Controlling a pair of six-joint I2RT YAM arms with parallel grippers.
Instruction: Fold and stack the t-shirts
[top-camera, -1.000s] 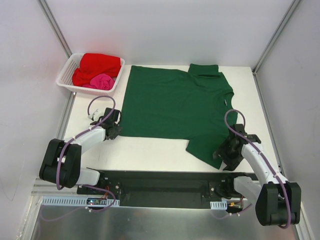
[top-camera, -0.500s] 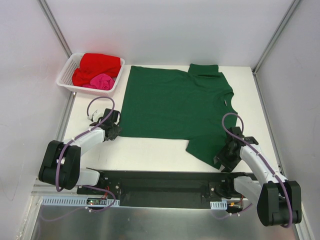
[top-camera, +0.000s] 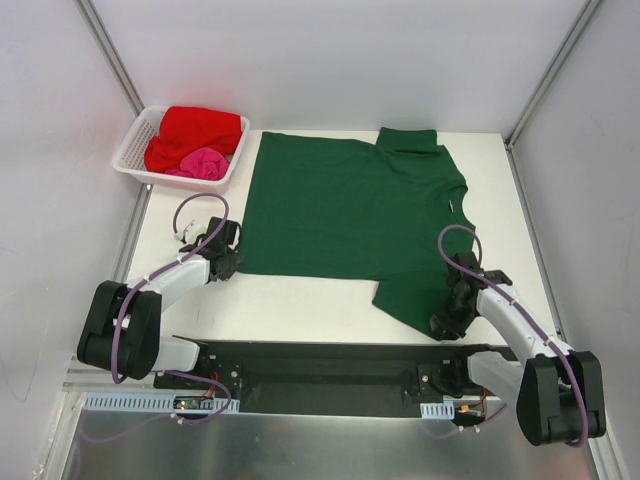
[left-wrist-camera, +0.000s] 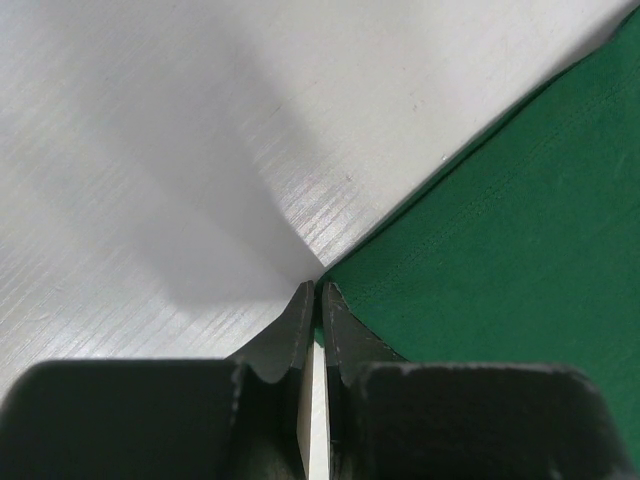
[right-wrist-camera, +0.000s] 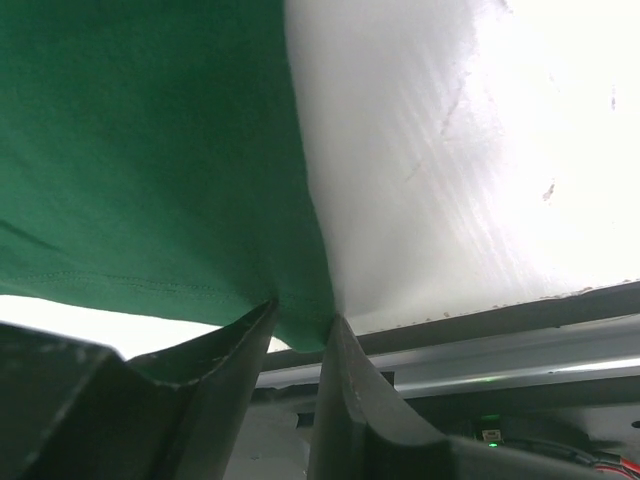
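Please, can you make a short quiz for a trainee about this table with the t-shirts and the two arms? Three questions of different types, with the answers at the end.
1. Multiple choice: where do the red t-shirt and the pink t-shirt lie? A) in the white basket B) draped over an arm C) on the floor.
2. True or false: the left gripper has its jaws wide open.
3. Short answer: which part of the green t-shirt lies between the jaws of the right gripper?
Key: 1 A. 2 False: they are shut at the shirt's hem corner. 3 The end of its near sleeve.
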